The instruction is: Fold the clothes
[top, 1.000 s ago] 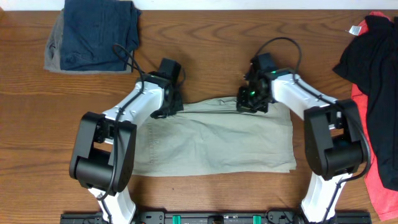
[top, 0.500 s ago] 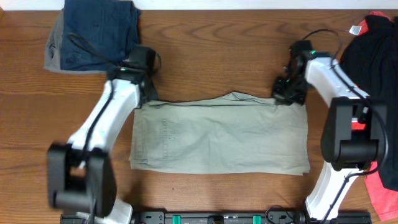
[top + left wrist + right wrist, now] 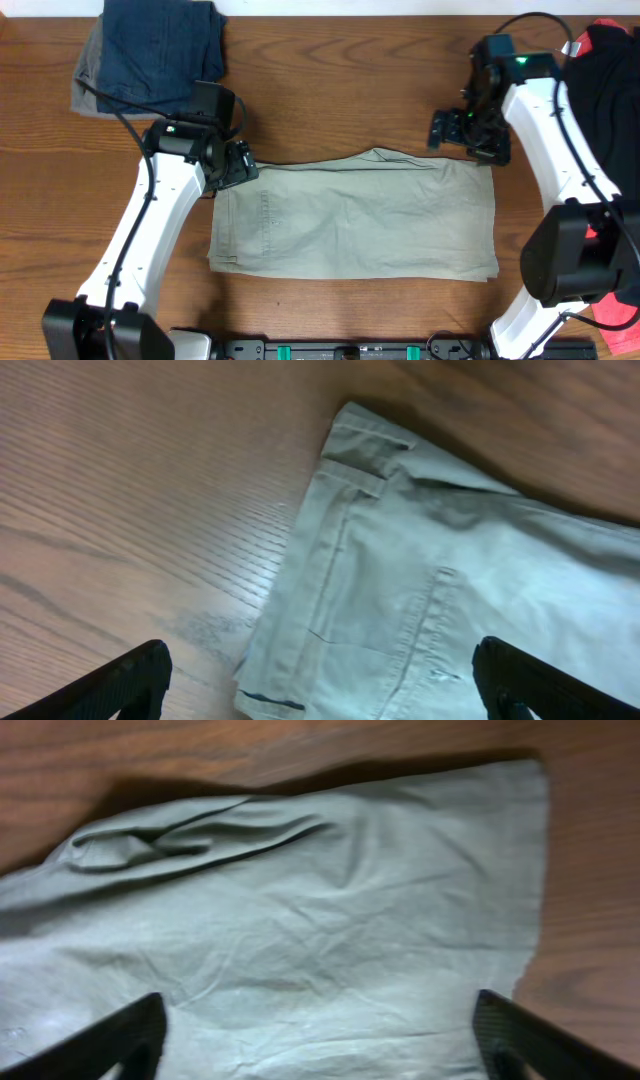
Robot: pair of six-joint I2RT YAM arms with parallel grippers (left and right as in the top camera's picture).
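Note:
The clothes, a pair of khaki-beige shorts (image 3: 355, 215), lie flat and folded in half in the middle of the table. My left gripper (image 3: 236, 166) hovers at their far left corner, by the waistband, with its jaws wide open and nothing between them. In the left wrist view the waistband and a pocket seam of the shorts (image 3: 450, 580) lie below the open left gripper (image 3: 320, 685). My right gripper (image 3: 465, 138) stands open just beyond the far right corner. The right wrist view has wrinkled shorts (image 3: 320, 920) under the open right gripper (image 3: 320, 1040).
Dark navy and grey folded garments (image 3: 150, 55) sit at the far left corner. Black and coral-red garments (image 3: 600, 120) lie along the right edge. A black rail (image 3: 340, 350) runs along the table's front edge. Bare wood (image 3: 340, 90) lies beyond the shorts.
Both grippers were shut on the shorts' far edge near its middle. They drew apart to the corners, stretching the fabric wider, then opened and let go.

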